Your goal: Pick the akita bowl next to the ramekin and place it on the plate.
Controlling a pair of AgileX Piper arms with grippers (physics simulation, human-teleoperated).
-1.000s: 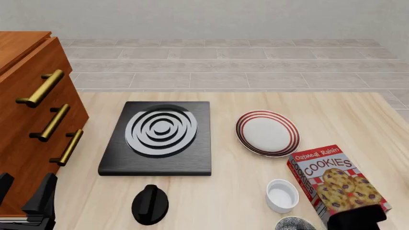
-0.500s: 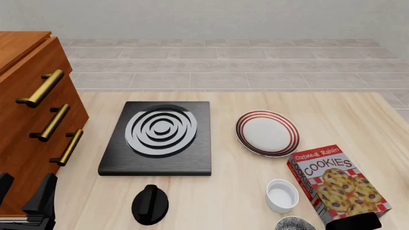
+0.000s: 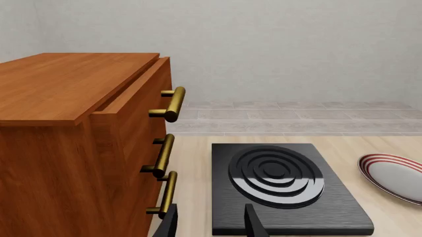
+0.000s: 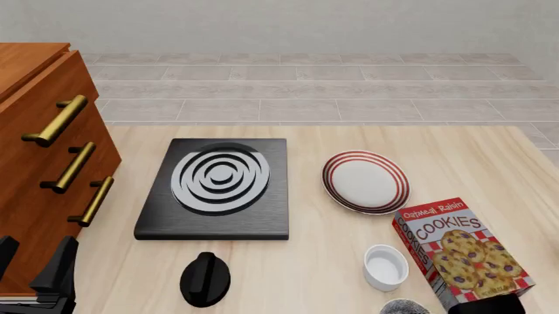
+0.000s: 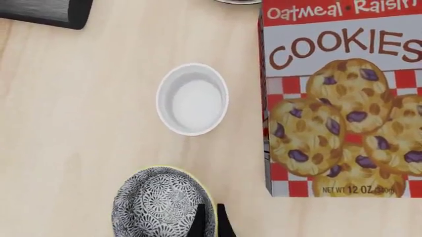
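Our right pincer [image 5: 209,219] sits at the akita bowl's [image 5: 161,202] rim, its two fingertips nearly together with the rim apparently pinched between them. Our left pincer [image 3: 211,222] hangs with fingers spread, holding nothing, beside the wooden drawer cabinet [image 4: 44,170]. On the tabletop [image 4: 306,137] we see the black stove [image 4: 218,190], then the cookie box [image 4: 459,252] lying flat, then the plate [image 4: 366,182] beyond it. The bowl sits at the near edge, just beside the ramekin [image 5: 191,98], well apart from the plate. A black knob [image 4: 205,278] lies near the stove.
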